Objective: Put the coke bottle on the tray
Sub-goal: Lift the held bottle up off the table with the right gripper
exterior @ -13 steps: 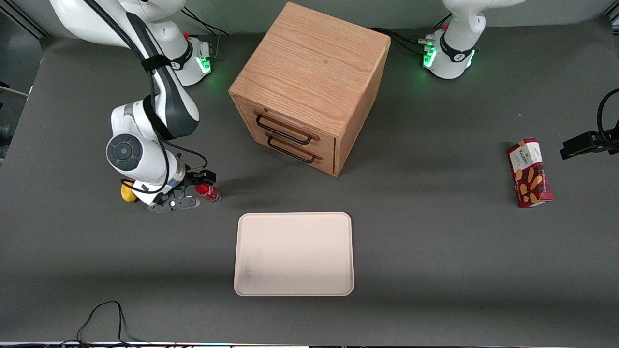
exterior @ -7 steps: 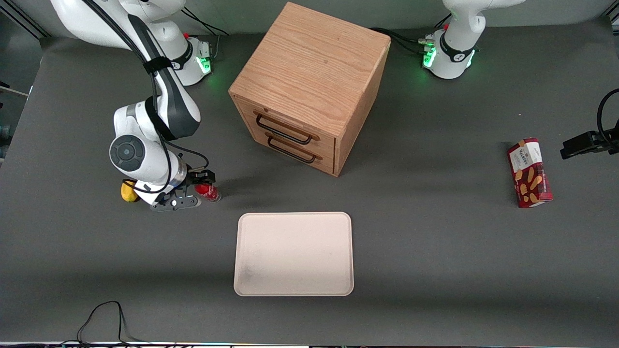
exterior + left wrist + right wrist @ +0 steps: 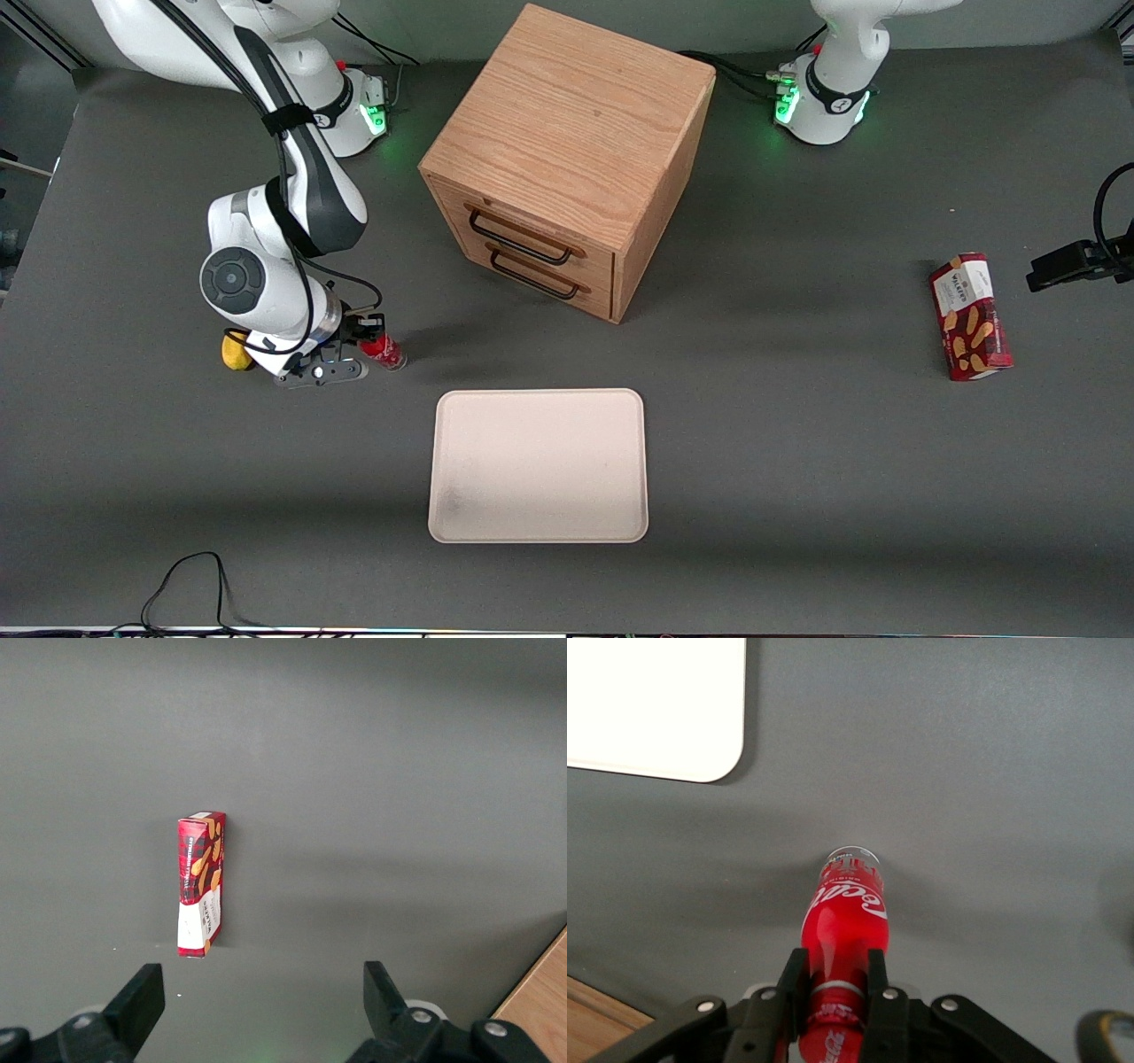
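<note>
The coke bottle [image 3: 384,352] is small, with a red label, a red cap and a clear base. It is at the working arm's end of the table, a little farther from the front camera than the tray [image 3: 538,465]. My right gripper [image 3: 369,343] is shut on the bottle's neck. The wrist view shows both black fingers [image 3: 793,979] pressed against the bottle [image 3: 843,908] just below its cap, with the gripper [image 3: 837,963] around it. The bottle's base points at the dark mat. I cannot tell whether it touches. A corner of the cream-pink tray [image 3: 651,704] shows in that view too.
A yellow lemon [image 3: 232,354] lies beside the gripper, partly hidden by the arm. A wooden drawer cabinet [image 3: 567,159] stands mid-table, farther from the front camera than the tray. A red biscuit box [image 3: 969,316] lies toward the parked arm's end.
The fingers have closed on the bottle's neck. The bottle now looks slightly tilted in the grip. The wrist has shifted only a little.
</note>
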Tool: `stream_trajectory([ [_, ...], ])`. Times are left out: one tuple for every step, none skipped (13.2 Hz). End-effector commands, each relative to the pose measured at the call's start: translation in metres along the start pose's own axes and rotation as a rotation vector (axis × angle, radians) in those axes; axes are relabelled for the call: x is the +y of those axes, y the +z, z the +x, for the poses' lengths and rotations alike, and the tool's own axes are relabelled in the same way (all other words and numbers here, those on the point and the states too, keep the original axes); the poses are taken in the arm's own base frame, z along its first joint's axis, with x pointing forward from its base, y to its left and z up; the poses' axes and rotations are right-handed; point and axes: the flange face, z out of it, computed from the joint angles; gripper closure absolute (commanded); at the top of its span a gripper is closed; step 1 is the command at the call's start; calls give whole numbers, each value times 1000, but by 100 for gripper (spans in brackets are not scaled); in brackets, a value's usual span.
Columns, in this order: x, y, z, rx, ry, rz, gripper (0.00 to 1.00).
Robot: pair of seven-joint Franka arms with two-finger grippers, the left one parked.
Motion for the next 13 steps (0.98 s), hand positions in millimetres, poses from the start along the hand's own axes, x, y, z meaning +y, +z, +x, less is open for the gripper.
stream_trajectory([
  [0, -5, -8, 10, -9, -6, 100],
  [1, -10, -8, 12, -4, -4, 100],
  [5, -22, -5, 3, -6, -4, 100],
  [9, -41, -3, -30, -2, -9, 100],
  [12, -60, -1, -57, 4, -12, 100],
  [18, -82, 2, -58, 17, -13, 100],
  [24, -101, 3, -70, 26, -15, 100],
  [27, -125, 3, -79, 30, -14, 100],
  [35, -145, 2, -91, 40, -15, 100],
  [37, -163, 1, -92, 44, -15, 100],
  [44, -181, 3, -77, 58, -11, 100],
  [49, -198, 1, -75, 69, -10, 100],
  [51, -218, -1, -78, 70, -10, 100],
])
